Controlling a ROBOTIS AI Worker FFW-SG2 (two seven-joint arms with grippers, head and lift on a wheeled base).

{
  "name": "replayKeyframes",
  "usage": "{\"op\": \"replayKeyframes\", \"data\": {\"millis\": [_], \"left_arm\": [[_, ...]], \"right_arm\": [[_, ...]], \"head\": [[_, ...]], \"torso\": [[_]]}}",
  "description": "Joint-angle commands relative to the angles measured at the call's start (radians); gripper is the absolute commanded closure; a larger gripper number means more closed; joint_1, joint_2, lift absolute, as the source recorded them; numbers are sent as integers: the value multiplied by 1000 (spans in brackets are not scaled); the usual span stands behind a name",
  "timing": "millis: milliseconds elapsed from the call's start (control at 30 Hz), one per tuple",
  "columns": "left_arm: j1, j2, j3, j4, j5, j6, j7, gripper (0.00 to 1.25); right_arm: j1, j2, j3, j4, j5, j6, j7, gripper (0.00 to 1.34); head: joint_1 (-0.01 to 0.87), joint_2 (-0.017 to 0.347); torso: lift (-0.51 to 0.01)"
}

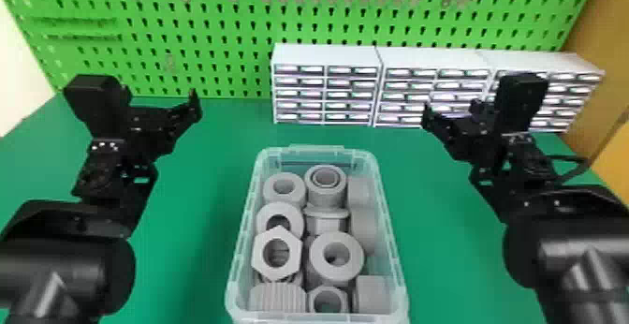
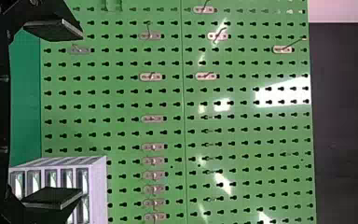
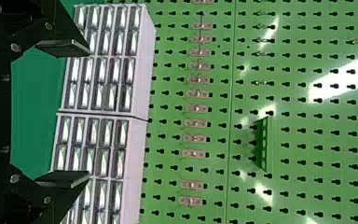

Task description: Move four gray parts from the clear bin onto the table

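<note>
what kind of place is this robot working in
Probably a workshop or parts-handling station: a green perforated tool board with metal hooks stands behind the green tabletop, alongside white multi-drawer cabinets and a clear plastic bin of gray fittings.

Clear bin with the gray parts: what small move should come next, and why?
Probably swing the left gripper over the far-left gray ring in the bin: the gripper is open and empty, and that ring's top lies uncovered.
</note>
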Motion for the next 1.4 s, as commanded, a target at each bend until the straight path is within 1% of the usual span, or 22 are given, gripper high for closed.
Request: {"op": "replayKeyframes", "data": {"millis": [0, 400, 533, 700, 800, 967, 1100, 1367], "left_arm": [[0, 0, 0, 0, 0, 0, 0, 107], [0, 0, 2, 0, 0, 0, 0, 107], [2, 0, 3, 0, 0, 0, 0, 107], [2, 0, 3, 0, -2, 0, 0, 107], [2, 0, 3, 0, -2, 0, 0, 107], [0, 0, 3, 0, -3, 0, 0, 107], [0, 0, 3, 0, -3, 0, 0, 107], [2, 0, 3, -2, -3, 0, 0, 107]], "right_arm": [[0, -1, 0, 0, -1, 0, 0, 344], [3, 0, 0, -5, -8, 5, 0, 344], [0, -1, 0, -28, -11, 51, 0, 344], [-9, -1, 5, -75, -25, 147, 0, 344], [-23, -3, 18, -121, -25, 259, 0, 344], [-38, -21, 78, -216, -1, 440, 0, 343], [-40, -30, 118, -268, -1, 528, 0, 343], [-35, -33, 170, -318, 2, 663, -2, 343]], "head": [[687, 26], [687, 26], [687, 26], [687, 26], [687, 26], [687, 26], [687, 26], [687, 26]], "torso": [[-50], [-50], [-50], [-50], [-50], [-50], [-50], [-50]]}}
